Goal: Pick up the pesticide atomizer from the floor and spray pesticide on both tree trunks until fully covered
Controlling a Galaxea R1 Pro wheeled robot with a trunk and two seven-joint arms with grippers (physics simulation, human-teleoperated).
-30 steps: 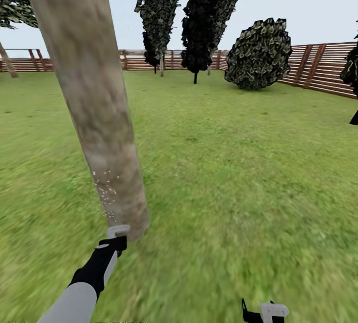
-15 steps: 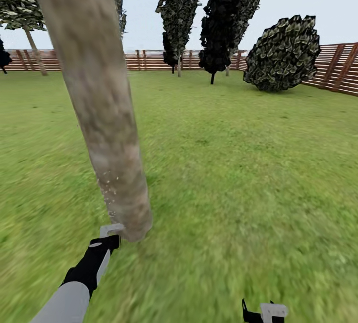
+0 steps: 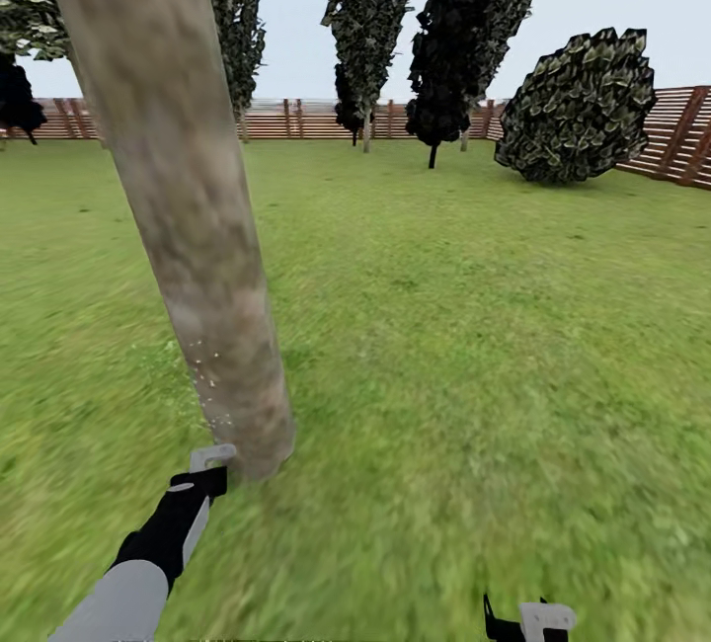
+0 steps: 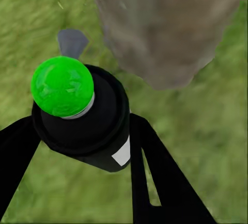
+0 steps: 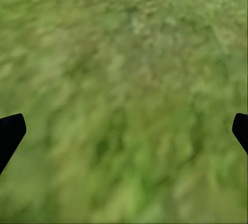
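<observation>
A thick grey-brown tree trunk (image 3: 188, 207) rises from the lawn at the left of the head view, leaning in the picture. White pesticide specks (image 3: 204, 375) dot its lower part. My left gripper (image 3: 212, 458) is held right at the trunk's base. In the left wrist view it is shut on the dark pesticide atomizer (image 4: 88, 131), whose top dot glows green and whose white label shows at the side. The trunk's foot (image 4: 165, 27) stands just beyond it. My right gripper (image 3: 525, 618) hangs low over grass, and its black fingertips (image 5: 11, 133) stand wide open with nothing between them.
Grass lawn (image 3: 474, 326) stretches away to a brown slat fence (image 3: 681, 133). Dark columnar trees (image 3: 469, 20) and a round leafy bush (image 3: 581, 109) stand far back. Another leafy tree (image 3: 20, 10) shows behind the trunk at the left.
The whole view has swung left, so the far trees and bush sit further right in the picture. My left gripper stays at the trunk's base with the atomizer; the right gripper is unchanged.
</observation>
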